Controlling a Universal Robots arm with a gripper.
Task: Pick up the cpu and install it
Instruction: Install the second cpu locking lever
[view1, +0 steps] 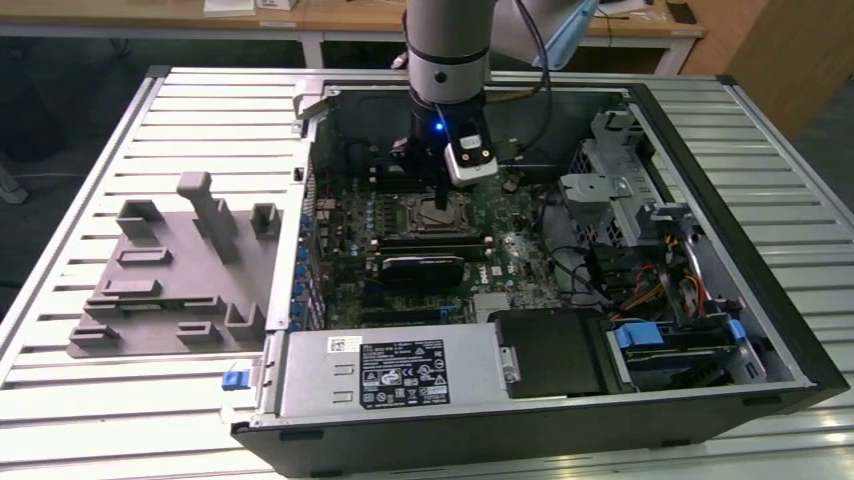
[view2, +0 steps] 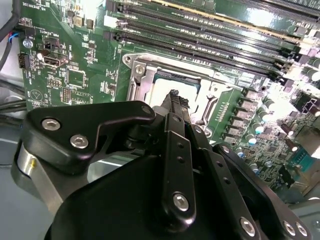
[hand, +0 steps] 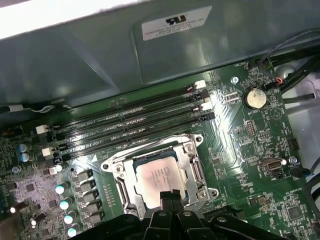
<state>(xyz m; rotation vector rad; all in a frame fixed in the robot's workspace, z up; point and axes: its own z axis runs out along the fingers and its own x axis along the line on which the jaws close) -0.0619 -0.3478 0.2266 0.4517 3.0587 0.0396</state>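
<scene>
Cpu (hand: 157, 175) seated flat in socket (hand: 192, 170), inside case (view1: 694, 200). Hand (hand: 172, 196) pressed together, tips poised just over chip's edge. Risked scraping lid or bending pins if driven lower or nudged sideways.

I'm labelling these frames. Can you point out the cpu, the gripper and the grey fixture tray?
cpu (hand: 156, 175): first wrist view, its silver top, lying in the socket.
gripper (hand: 170, 197): first wrist view, fingertips above the cpu.
grey fixture tray (view1: 167, 290): exterior view, its flat base.
</scene>
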